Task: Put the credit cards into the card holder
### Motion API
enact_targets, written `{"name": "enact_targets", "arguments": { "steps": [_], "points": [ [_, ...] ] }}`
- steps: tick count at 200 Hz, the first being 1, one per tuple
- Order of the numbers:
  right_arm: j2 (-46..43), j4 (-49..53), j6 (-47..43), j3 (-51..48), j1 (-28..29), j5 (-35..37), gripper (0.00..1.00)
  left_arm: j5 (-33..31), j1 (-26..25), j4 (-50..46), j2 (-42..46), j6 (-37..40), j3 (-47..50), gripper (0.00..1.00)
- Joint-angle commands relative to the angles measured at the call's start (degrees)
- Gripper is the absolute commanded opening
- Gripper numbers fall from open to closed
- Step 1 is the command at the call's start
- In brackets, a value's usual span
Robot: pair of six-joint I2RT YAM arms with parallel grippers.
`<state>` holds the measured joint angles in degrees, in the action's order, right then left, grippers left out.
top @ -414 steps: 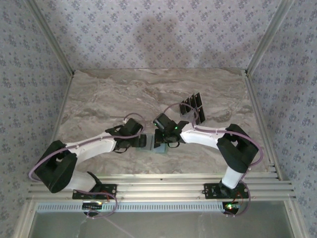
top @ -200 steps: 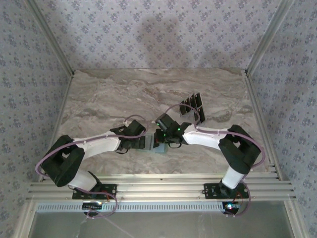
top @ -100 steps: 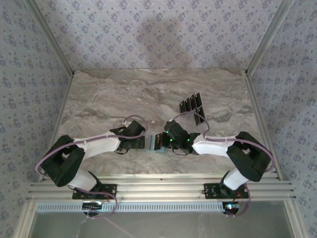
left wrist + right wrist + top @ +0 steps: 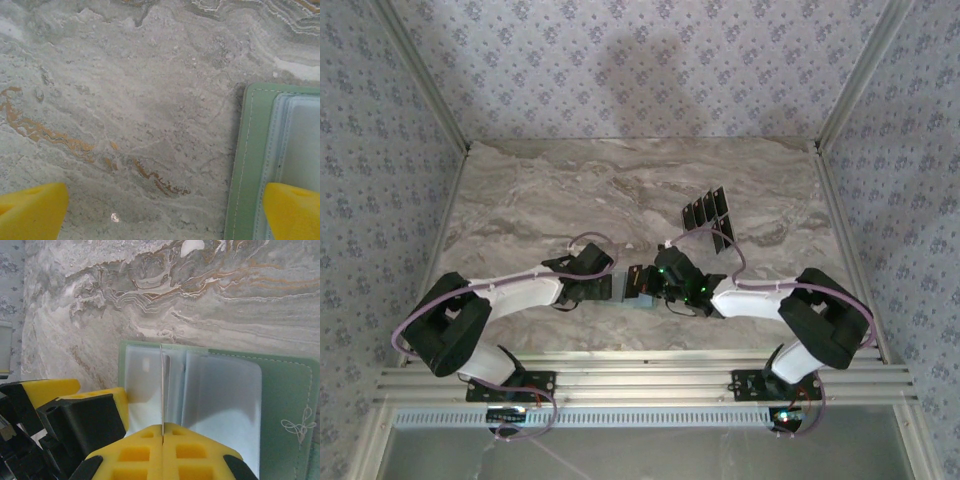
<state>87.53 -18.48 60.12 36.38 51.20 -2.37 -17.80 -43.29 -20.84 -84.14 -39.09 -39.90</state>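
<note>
Yellow-padded right gripper point(image 4: 162, 439) pinches a credit card point(image 4: 162, 385) edge-on over the card holder point(image 4: 285, 390); left gripper point(image 4: 161, 210) gapes wide alongside.

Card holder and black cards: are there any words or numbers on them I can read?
No readable words or numbers anywhere.
Card holder: only a small stitched squiggle, no letters.
Credit cards lying loose: too small and dark to read.
Card in the right pincer: seen edge-on, nothing readable.
</note>
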Motion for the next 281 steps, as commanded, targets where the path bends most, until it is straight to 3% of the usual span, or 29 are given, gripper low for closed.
{"name": "enact_targets", "arguments": {
  "steps": [1, 281],
  "points": [
    [0.66, -2.96, 1.32, -0.93, 0.04, 0.82, 0.00, -1.26, -0.31, -3.59, -1.62, -0.37, 1.67, 1.00],
    [6.71, -14.55, 2.39, -8.17, -1.52, -3.65, 0.00, -1.61, -0.58, -4.52, -2.42, -0.36, 0.92, 1.00]
  ]
}}
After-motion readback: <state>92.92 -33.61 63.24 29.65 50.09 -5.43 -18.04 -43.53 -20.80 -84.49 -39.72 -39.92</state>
